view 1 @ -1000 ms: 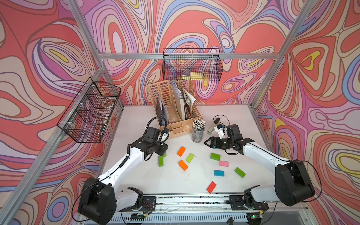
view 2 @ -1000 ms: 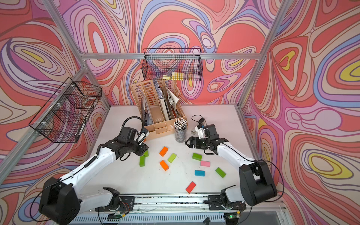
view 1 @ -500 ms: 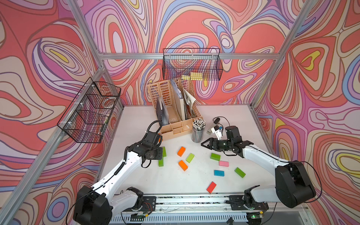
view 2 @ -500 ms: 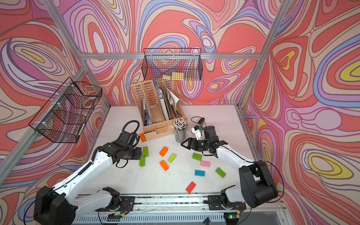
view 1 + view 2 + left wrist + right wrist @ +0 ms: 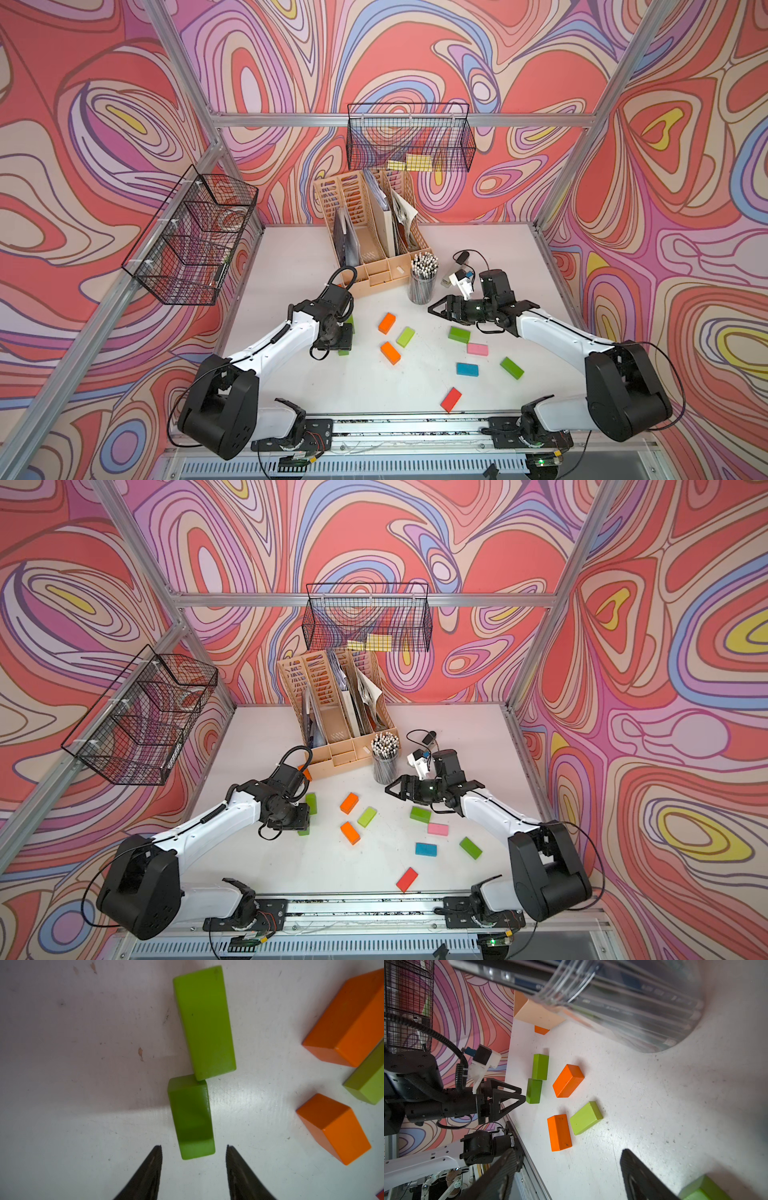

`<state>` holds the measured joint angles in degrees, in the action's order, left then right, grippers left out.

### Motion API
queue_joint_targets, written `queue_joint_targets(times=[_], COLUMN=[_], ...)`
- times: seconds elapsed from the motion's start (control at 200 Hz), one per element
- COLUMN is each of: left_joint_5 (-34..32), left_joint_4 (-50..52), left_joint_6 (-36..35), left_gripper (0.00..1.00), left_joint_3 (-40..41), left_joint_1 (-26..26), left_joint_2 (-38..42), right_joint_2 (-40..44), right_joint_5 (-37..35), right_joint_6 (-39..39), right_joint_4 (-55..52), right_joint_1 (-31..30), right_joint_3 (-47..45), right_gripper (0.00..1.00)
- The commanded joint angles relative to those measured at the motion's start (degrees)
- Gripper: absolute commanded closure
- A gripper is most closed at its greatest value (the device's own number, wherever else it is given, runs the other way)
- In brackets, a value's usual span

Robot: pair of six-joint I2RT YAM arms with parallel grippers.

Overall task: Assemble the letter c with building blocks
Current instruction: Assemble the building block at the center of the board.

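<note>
Orange block (image 5: 541, 1030) half behind organizer (image 5: 538, 1014)

Left claw (image 5: 193, 1145) points downward, right claw (image 5: 438, 307) sideways, both spread

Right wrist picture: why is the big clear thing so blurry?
Right wrist view: the pencil cup is very close, out of focus; the orange block beyond looks sharp. Left wrist view: shadow on the table, glare beside the dark green block.

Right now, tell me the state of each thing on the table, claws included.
dark green block, lying flat, touching the light green block.
light green block, lying flat.
red block, lying flat, apart from the rest.
pencil cup, upright, full of pencils.
left claw, open, empty, at the dark green block's end.
right claw, open, empty.
</note>
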<state>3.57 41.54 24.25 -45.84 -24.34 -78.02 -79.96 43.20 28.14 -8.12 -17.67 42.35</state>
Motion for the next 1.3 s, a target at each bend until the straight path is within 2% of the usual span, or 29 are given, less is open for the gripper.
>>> queue_joint_targets(times=[0.0,0.411,0.561,0.751,1.297], left_joint_5=[-0.05,-1.94,-1.47,-0.88,-3.96], left_joint_4=[-0.78,-0.71,-1.13,-0.58,-0.78], left_joint_6=[0.7,-0.43,-0.36,-0.08,4.2], left_gripper=[0.48,0.52,0.62,0.68,0.75], left_joint_3=[-0.68,-3.41,-4.05,-5.16,-5.42], left_joint_1=[-0.6,-1.55,-2.67,-4.29,-4.79], left_joint_2=[-2.18,-8.14,-8.97,-9.88,-10.93], right_joint_2=[-0.1,0.07,0.71,1.03,1.46], right_joint_5=[0.66,0.83,0.75,0.77,0.75], right_joint_6=[-0.02,-0.35,-0.37,-0.28,-0.37], right_joint_4=[0.96,0.64,0.79,0.97,1.09], right_joint_1=[-0.26,-0.21,-0.3,-0.22,-0.28], right_joint_3=[-0.89,-0.69,-0.9,-1.1,-1.39], right_gripper=[0.18,0.18,0.18,0.18,0.17])
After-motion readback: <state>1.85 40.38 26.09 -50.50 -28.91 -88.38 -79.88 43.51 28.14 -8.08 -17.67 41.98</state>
